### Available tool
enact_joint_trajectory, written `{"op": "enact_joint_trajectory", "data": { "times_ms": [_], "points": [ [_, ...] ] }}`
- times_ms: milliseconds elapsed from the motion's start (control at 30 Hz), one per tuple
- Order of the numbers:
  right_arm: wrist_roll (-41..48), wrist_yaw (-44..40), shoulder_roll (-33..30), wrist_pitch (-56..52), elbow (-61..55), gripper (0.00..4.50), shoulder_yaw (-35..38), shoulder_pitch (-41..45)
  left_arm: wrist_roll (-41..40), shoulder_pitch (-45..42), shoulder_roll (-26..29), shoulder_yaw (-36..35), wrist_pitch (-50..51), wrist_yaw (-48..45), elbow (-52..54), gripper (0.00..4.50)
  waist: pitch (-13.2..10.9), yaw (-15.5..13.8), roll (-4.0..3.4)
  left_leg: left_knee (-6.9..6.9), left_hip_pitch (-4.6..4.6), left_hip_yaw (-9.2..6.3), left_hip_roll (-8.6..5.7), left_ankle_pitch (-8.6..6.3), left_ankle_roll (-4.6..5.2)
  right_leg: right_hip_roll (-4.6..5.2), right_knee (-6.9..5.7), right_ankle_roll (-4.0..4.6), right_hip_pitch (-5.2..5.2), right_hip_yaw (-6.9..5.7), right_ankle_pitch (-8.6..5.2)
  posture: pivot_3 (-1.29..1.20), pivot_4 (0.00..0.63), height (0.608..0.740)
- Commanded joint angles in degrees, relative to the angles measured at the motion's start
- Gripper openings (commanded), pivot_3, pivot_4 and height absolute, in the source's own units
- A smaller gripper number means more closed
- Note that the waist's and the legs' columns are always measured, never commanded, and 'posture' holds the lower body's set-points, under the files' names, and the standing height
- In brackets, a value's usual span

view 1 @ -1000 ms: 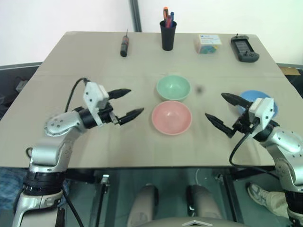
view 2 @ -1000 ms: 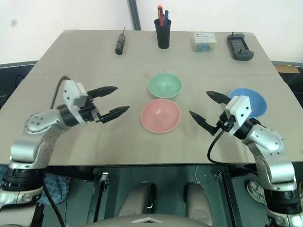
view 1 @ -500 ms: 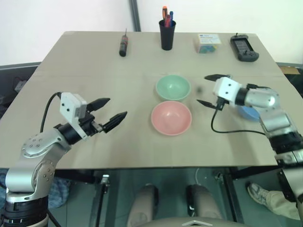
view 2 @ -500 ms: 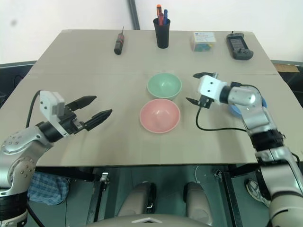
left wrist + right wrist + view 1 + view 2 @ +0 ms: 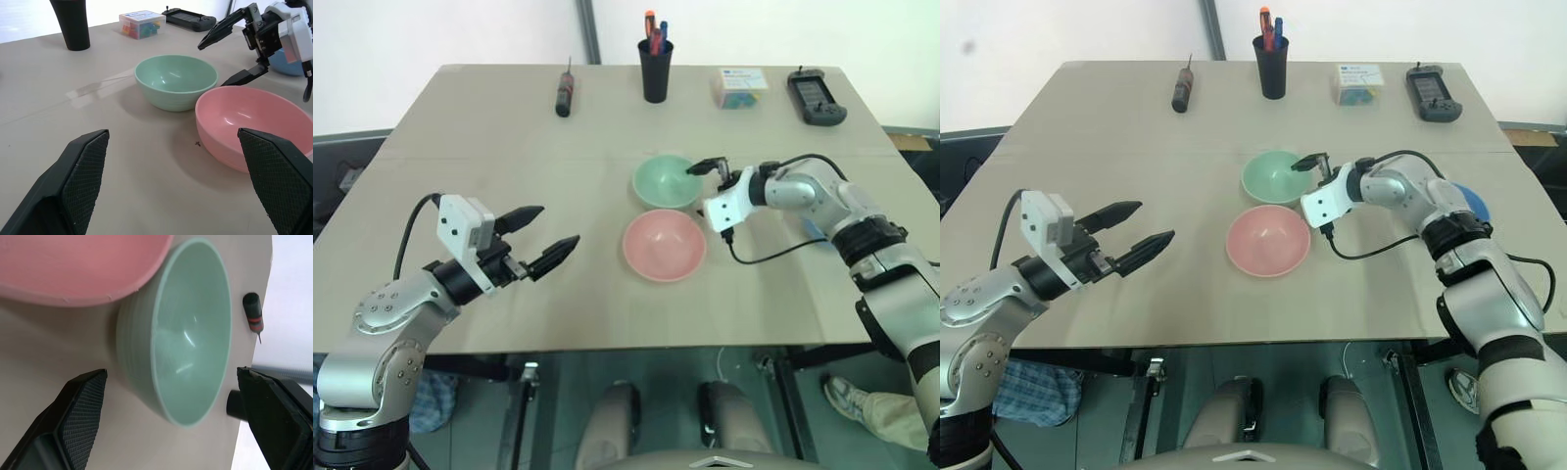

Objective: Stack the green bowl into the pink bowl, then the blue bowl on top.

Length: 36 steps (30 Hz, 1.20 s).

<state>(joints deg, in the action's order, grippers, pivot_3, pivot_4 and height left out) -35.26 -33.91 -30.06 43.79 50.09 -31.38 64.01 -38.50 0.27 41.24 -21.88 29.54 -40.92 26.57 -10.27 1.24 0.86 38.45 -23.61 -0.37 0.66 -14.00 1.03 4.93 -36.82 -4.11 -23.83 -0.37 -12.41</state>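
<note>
Right gripper (image 5: 707, 192) was spread wide at green bowl's (image 5: 666, 181) right rim; left gripper (image 5: 548, 239) was held apart, left of pink bowl (image 5: 664, 245).

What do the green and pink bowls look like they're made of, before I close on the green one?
Green bowl: looks like smooth moulded plastic, semi-gloss; small bright highlights sit on its inner wall, and faint horizontal ridges ring the outside. Pink bowl: apparently the same plastic, plain, with a soft sheen inside and a thin even rim. Glazed ceramic can't be ruled out by look alone.
</note>
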Motion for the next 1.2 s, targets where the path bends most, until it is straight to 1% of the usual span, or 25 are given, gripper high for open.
{"op": "enact_joint_trajectory", "data": {
  "times_ms": [33,233,333,367,400,467,533,567,633,867,1033,1100,1200],
  "points": [
    [-1.8,2.2,1.0,2.5,2.2,4.5,-0.9,3.2,-0.5,-0.7,0.3,-0.3,-0.4,-0.1,1.8,4.47,0.0,0.0,0.0,-0.02,0.0,0.0,0.0,0.0,-0.01,0.0,0.02,0.0,0.0,0.0,0.0,0.0,0.15,0.74],
    [-3.0,2.6,2.4,4.0,5.9,4.5,-1.8,4.8,-0.2,-1.0,0.5,-0.1,-0.8,-0.7,1.3,4.47,0.0,0.0,-0.01,-0.05,-0.01,0.0,-0.01,0.01,-0.02,0.01,0.04,0.0,-0.01,0.01,0.0,0.0,0.15,0.74],
    [-3.0,2.6,2.6,4.3,6.9,3.68,-1.7,5.2,-0.1,-1.5,0.2,0.1,-1.0,-0.8,1.1,4.5,0.0,0.1,-0.01,-0.05,0.0,0.0,-0.01,0.01,-0.02,0.0,0.04,0.0,-0.01,0.01,0.0,0.0,0.15,0.74],
    [-3.0,2.6,2.6,4.5,7.1,3.24,-1.7,5.3,-0.1,-1.6,0.1,0.2,-1.1,-0.8,1.1,4.5,0.0,0.1,-0.02,-0.05,0.0,0.0,-0.01,0.01,-0.02,0.01,0.03,0.0,-0.01,0.01,0.0,0.0,0.15,0.74],
    [-3.0,2.6,2.6,4.6,7.2,2.91,-1.7,5.3,0.0,-1.7,0.0,0.3,-1.2,-0.8,1.1,4.5,0.0,0.2,-0.02,-0.05,0.0,-0.01,-0.01,0.01,-0.02,0.0,0.03,0.0,-0.01,0.01,0.0,0.0,0.15,0.74],
    [-3.0,2.5,2.4,4.9,7.4,1.99,-1.6,5.2,0.1,-2.0,-0.2,0.5,-1.5,-0.9,0.9,4.5,0.0,0.4,-0.02,-0.06,0.0,-0.01,-0.01,0.01,-0.02,0.01,0.03,0.0,-0.01,0.01,0.0,0.0,0.15,0.74],
    [-3.0,2.3,2.2,5.0,7.4,1.25,-1.6,5.1,0.2,-2.3,-0.4,0.6,-1.8,-1.1,0.7,4.5,0.0,0.7,-0.02,-0.06,0.0,-0.01,-0.01,0.01,-0.02,0.01,0.03,0.0,-0.01,0.01,0.0,0.0,0.15,0.74],
    [-3.0,2.3,2.2,5.1,7.3,0.79,-1.5,5.0,0.1,-2.5,-0.5,0.7,-1.9,-1.1,0.5,4.5,0.0,0.7,-0.02,-0.06,0.0,-0.01,-0.01,0.01,-0.02,0.01,0.03,0.0,-0.01,0.01,0.0,0.0,0.15,0.74],
    [-3.0,2.2,2.1,5.2,7.2,0.01,-1.5,4.9,0.4,-2.7,-0.6,1.0,-2.1,-1.2,0.2,4.5,0.0,0.9,-0.02,-0.06,0.0,-0.01,-0.01,0.01,-0.02,0.01,0.03,0.0,-0.01,0.01,0.0,0.0,0.15,0.74],
    [-2.9,2.4,1.5,5.9,6.1,0.01,-1.0,4.7,0.8,-3.2,-0.7,2.0,-2.7,-2.0,-0.4,4.5,0.0,1.1,-0.02,-0.1,0.01,-0.01,0.0,0.01,-0.02,0.01,0.03,0.0,-0.03,0.03,0.0,0.0,0.15,0.74],
    [0.0,-0.2,-0.3,6.5,2.5,0.01,0.8,4.7,1.3,-4.0,-0.4,2.7,-3.4,-3.6,-1.3,4.5,0.0,1.0,-0.03,-0.1,0.0,-0.01,-0.01,0.01,-0.01,0.01,0.03,0.0,-0.04,0.03,0.0,0.0,0.15,0.74],
    [2.3,-2.9,-1.4,6.2,-0.5,0.01,1.7,4.3,1.4,-4.5,-0.5,3.1,-3.7,-4.2,-1.7,4.5,0.0,1.1,-0.04,-0.09,0.01,-0.02,-0.01,0.0,0.0,0.01,0.03,0.0,-0.04,0.04,0.0,0.0,0.15,0.74],
    [12.4,-13.3,-4.5,2.8,-11.8,0.01,3.7,1.5,2.0,-5.7,-0.6,4.3,-4.8,-5.4,-3.0,4.5,-0.1,0.9,-0.06,-0.1,-0.02,-0.05,-0.01,-0.1,0.18,0.02,0.03,0.0,-0.07,0.04,0.0,0.0,0.15,0.74]
  ]
}}
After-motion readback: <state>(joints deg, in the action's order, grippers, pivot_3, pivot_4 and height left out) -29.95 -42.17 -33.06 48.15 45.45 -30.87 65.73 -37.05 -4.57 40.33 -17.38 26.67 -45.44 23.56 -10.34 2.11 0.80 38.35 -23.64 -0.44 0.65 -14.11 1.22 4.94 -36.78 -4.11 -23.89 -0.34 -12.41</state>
